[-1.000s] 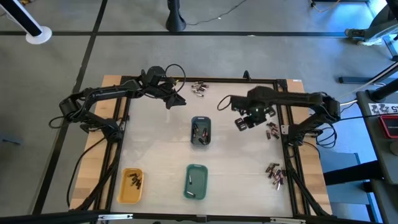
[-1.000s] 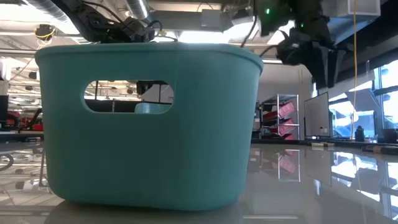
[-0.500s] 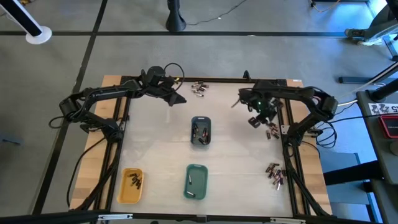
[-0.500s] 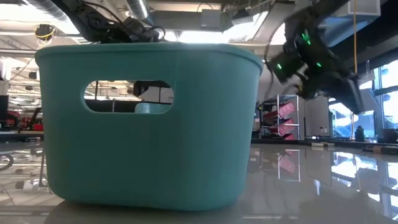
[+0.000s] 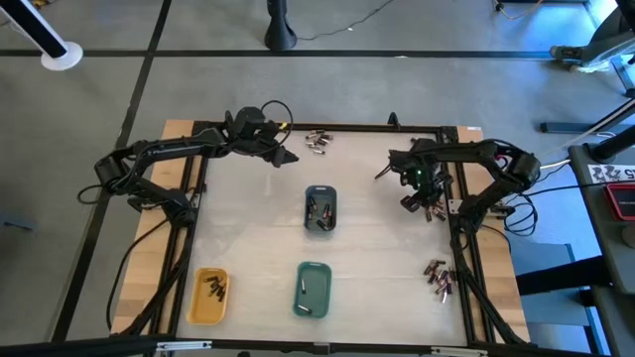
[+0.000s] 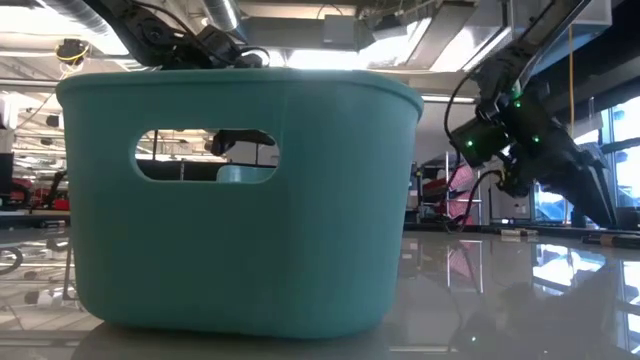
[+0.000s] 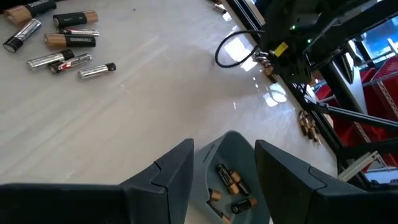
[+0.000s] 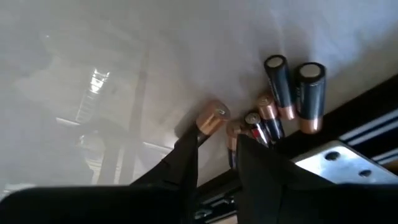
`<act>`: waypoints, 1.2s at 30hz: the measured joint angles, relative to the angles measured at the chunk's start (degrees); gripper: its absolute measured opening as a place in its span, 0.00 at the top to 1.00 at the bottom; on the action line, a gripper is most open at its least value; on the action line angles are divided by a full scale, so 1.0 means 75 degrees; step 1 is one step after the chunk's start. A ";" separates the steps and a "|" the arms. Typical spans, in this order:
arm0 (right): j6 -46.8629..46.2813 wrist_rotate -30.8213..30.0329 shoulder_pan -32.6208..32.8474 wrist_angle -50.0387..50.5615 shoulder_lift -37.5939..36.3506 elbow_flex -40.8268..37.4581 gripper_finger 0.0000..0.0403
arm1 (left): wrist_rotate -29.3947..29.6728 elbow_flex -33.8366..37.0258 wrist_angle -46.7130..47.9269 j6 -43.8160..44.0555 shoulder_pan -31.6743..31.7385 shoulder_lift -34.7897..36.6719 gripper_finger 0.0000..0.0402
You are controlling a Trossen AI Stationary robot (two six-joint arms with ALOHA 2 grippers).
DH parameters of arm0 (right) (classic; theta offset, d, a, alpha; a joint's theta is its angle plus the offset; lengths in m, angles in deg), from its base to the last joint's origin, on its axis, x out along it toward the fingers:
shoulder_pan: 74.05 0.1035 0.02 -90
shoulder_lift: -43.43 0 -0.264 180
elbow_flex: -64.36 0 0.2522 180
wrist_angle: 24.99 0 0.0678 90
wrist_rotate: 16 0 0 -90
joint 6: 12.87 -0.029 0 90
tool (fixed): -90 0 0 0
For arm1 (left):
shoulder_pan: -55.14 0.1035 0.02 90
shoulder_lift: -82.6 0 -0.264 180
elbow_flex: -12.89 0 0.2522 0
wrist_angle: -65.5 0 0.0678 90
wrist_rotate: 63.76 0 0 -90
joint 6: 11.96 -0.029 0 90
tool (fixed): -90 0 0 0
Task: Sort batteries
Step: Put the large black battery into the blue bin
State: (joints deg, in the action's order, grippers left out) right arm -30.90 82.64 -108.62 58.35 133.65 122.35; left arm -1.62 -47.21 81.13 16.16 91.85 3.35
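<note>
Two dark fingers [image 8: 186, 155] of the right gripper [image 8: 214, 158] stand a narrow gap apart, tips down at the table [image 5: 248, 228], with nothing caught between them; they are set into a small cluster of batteries [image 8: 283, 93] at the right rail, and one copper-ended cell [image 8: 211, 118] lies at the tip of one finger, though whether it touches cannot be told. From above, that gripper [image 5: 417, 193] hangs over the far right of the table, just beside those loose cells [image 5: 434, 208], and a second heap of batteries [image 5: 438, 278] lies nearer the front along the same rail. At the far side, left of centre, the left gripper [image 5: 281, 156] hovers with its fingers [image 7: 177, 171] moderately spread and empty, looking down past them at the grey-blue tray [image 7: 231, 186], which holds a few dark and copper-toned cells [image 7: 229, 180]. Beyond it a group of silvery and copper-black batteries [image 7: 59, 43] lies on the bare surface near the far edge, close to the left gripper. The grey-blue tray [image 5: 319, 210] sits in the middle of the table; in front of it stands the green tray [image 5: 313, 289] with one or two cells inside, and at the front left the yellow tray [image 5: 209, 295] holds several dark ones. The low camera is almost filled by the green tray's wall [image 6: 240, 200], with the right arm [image 6: 520, 130] reaching down beside it.
</note>
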 joint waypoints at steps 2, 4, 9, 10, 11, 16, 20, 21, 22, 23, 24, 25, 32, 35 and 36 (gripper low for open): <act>0.0006 0.0004 0.0000 -0.0117 0.0000 -0.0152 0.72 | 0.0003 0.0001 0.0000 0.0002 0.0000 0.0000 0.60; 0.0003 0.0001 0.0000 -0.0154 0.0000 -0.0279 0.72 | 0.0009 0.0001 0.0002 0.0003 0.0000 0.0000 0.60; -0.0026 0.0166 0.0000 -0.0610 -0.0008 -0.0562 0.72 | 0.0143 -0.0001 0.0003 0.0028 0.0000 0.0000 0.60; -0.0079 0.0250 0.0000 -0.0752 -0.0006 -0.0622 0.72 | 0.0146 0.0001 0.0000 0.0033 0.0000 0.0000 0.60; -0.0129 0.0343 0.0000 -0.0929 -0.0006 -0.0686 0.72 | 0.0146 -0.0001 0.0002 0.0051 0.0000 0.0000 0.60; -0.0231 0.0510 -0.0004 -0.1231 -0.0029 -0.0911 0.72 | 0.0146 -0.0001 0.0006 0.0061 0.0000 0.0000 0.60; -0.0244 0.0474 0.0000 -0.1273 -0.0026 -0.0917 0.73 | 0.0149 0.0000 0.0006 0.0086 0.0000 0.0000 0.60; -0.0248 0.0455 0.0002 -0.1291 -0.0026 -0.0917 0.74 | 0.0149 0.0000 0.0006 0.0087 0.0000 0.0000 0.60; -0.0249 0.0459 0.0003 -0.1304 -0.0025 -0.0917 0.76 | 0.0156 -0.0001 0.0006 0.0081 0.0000 0.0000 0.60; -0.0248 0.0472 0.0003 -0.1312 -0.0022 -0.0920 0.78 | 0.0168 -0.0001 0.0006 0.0077 0.0000 0.0000 0.60; -0.0251 0.0496 0.0003 -0.1323 -0.0020 -0.0920 0.82 | 0.0171 0.0000 0.0006 0.0077 0.0000 0.0000 0.60; -0.0251 0.0520 0.0003 -0.1321 -0.0020 -0.0920 0.85 | 0.0172 -0.0001 0.0006 0.0077 0.0000 0.0000 0.60; -0.0243 0.0593 0.0012 -0.1270 -0.0009 -0.0810 0.90 | 0.0205 0.0000 0.0006 0.0057 0.0000 0.0000 0.60; -0.0152 0.0561 0.0017 -0.1169 -0.0008 -0.0529 0.90 | 0.0205 0.0000 0.0005 0.0057 0.0000 0.0000 0.60; -0.0143 0.0566 0.0017 -0.1289 -0.0054 -0.0359 0.90 | 0.0205 -0.0001 0.0006 0.0057 0.0000 0.0000 0.60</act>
State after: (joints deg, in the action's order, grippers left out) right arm -31.97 86.88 -108.49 48.69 133.25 119.65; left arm -0.09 -47.22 81.18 16.59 91.85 3.35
